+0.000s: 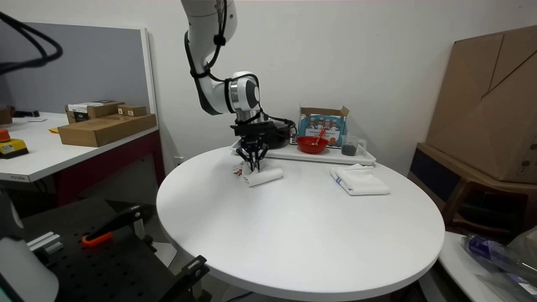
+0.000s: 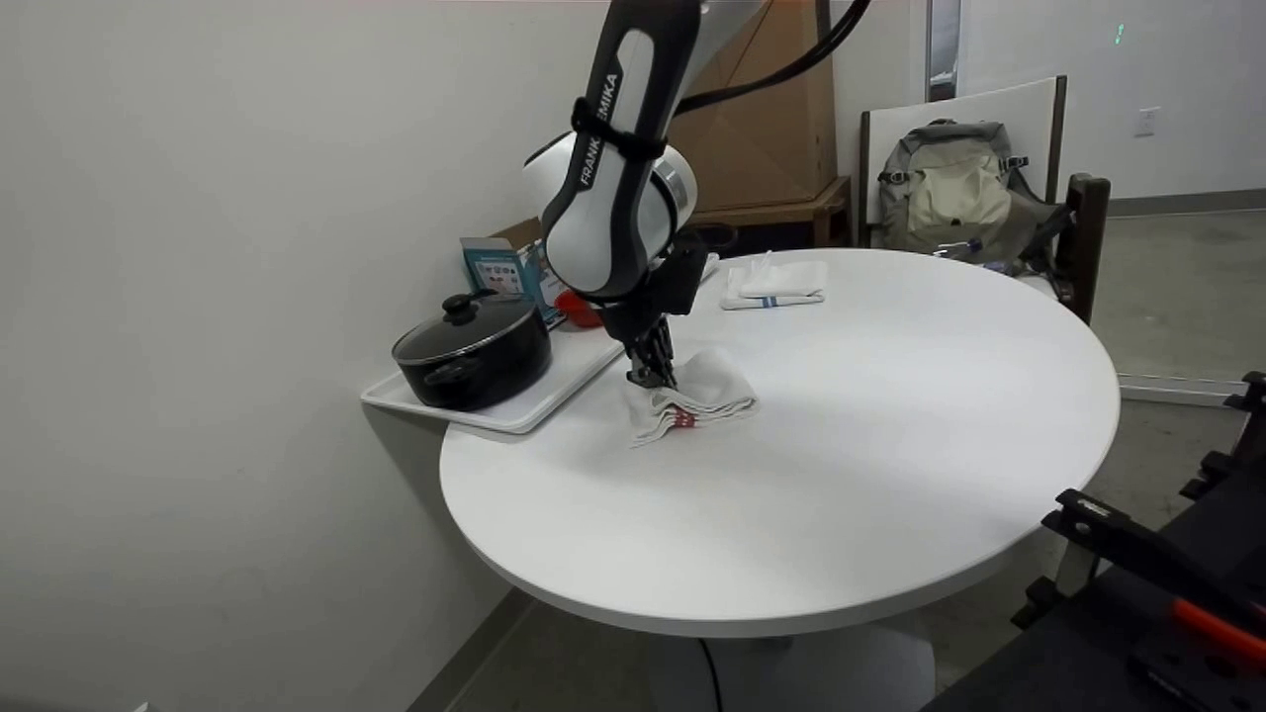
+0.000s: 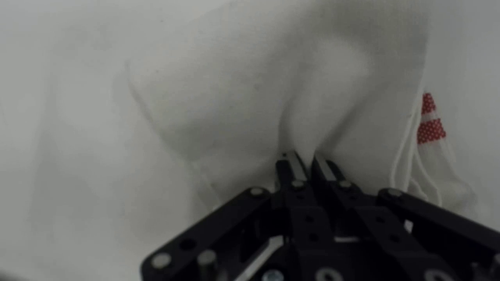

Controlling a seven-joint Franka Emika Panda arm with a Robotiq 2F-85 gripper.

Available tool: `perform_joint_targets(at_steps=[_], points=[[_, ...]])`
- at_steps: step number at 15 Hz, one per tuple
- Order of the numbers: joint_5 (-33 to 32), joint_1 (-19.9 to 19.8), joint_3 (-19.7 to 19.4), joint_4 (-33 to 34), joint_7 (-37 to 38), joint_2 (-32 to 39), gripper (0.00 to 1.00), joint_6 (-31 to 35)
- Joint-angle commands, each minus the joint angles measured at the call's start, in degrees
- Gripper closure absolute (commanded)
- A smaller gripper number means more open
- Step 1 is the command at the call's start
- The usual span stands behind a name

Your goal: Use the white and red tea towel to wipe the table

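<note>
Wrist view: the jaws are drawn nearly together, 2 fingertips (image 3: 289, 168) pinching a raised fold of the white and red tea towel (image 3: 226, 101), whose red bands (image 3: 431, 132) sit to the right of the jaws there. Both exterior views put the towel on the round tabletop (image 2: 851, 494), bunched below and around the jaws, with the smooth white surface stretching well past them to its rim. Behind the jaws, in an exterior view, a white tray (image 1: 332, 155) runs along the wall (image 1: 377, 63), carrying a red bowl (image 1: 308, 145), a clear cup (image 1: 349, 149) and a black pot (image 1: 277, 139). Across the tabletop, well apart from the jaws, lies a folded white cloth (image 1: 363, 182) with blue stripes. Farther from the jaws, in an exterior view, are a tall brown carton (image 1: 482, 105) and a white desk (image 1: 37, 153) bearing cardboard boxes (image 1: 107, 131); also well beyond them, in an exterior view, a grey backpack (image 2: 954, 193) rests against a chair (image 2: 1083, 242), with grey floor (image 2: 1177, 287) showing past it.
</note>
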Motion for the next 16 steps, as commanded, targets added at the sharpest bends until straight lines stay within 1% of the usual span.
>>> perform_joint_targets(at_steps=[1,4,8,12,16], points=[[-0.34,0.15,1.28,9.55,-2.81,6.47,0.95,-3.64],[-0.25,1.27,2.27,13.33,-3.74,8.54,0.95,-5.58],[-0.01,3.38,4.23,15.87,-5.53,10.08,0.95,-6.57],[0.55,4.75,6.15,15.12,-7.5,10.09,0.95,-8.58],[0.87,4.17,6.63,13.25,-8.76,8.89,0.95,-10.9]])
